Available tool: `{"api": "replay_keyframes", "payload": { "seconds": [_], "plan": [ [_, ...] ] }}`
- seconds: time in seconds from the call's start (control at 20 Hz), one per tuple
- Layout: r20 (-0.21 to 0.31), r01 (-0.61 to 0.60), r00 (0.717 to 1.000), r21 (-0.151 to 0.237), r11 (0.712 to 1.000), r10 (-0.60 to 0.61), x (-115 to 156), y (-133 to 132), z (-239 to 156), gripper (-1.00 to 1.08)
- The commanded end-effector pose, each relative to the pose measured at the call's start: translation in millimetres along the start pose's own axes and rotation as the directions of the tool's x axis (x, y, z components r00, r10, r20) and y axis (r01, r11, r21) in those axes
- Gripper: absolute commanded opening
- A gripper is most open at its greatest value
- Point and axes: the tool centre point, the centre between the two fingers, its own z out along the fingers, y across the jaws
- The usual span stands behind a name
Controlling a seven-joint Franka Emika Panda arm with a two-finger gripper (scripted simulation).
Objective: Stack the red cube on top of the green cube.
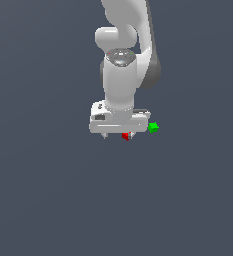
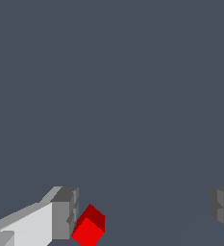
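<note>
Red cube (image 2: 89, 227) sits on the floor between our gripper's (image 1: 117, 135) wide-open fingers, close beside one finger (image 2: 64, 214) and well apart from the other, so nothing is gripped yet. We judge the jaws are set to close on it. A cube has no long axis; it lies corner-on to the fingers. Green cube (image 1: 153, 127) waits near, at three o'clock in the exterior view.

You have the gripper (image 1: 116, 135) low over the floor (image 1: 48, 200), arm upright above it. The red cube (image 1: 126, 136) sits between the fingers, close beside one finger (image 2: 64, 218) and well apart from the other (image 2: 223, 207). The green cube (image 1: 153, 127) lies on the floor just off the gripper body, toward the exterior view's right of the red cube.
</note>
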Motion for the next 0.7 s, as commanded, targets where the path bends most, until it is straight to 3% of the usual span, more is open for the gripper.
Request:
{"api": "replay_keyframes", "payload": {
  "seconds": [0.0,0.65],
  "plan": [
    [0.0,0.0,1.0,0.0,1.0,0.0,0.0,0.0,0.0,1.0],
    [0.014,-0.111,0.994,-0.004,0.994,0.111,-25.6,-2.5,19.1,1.0]
  ]
}}
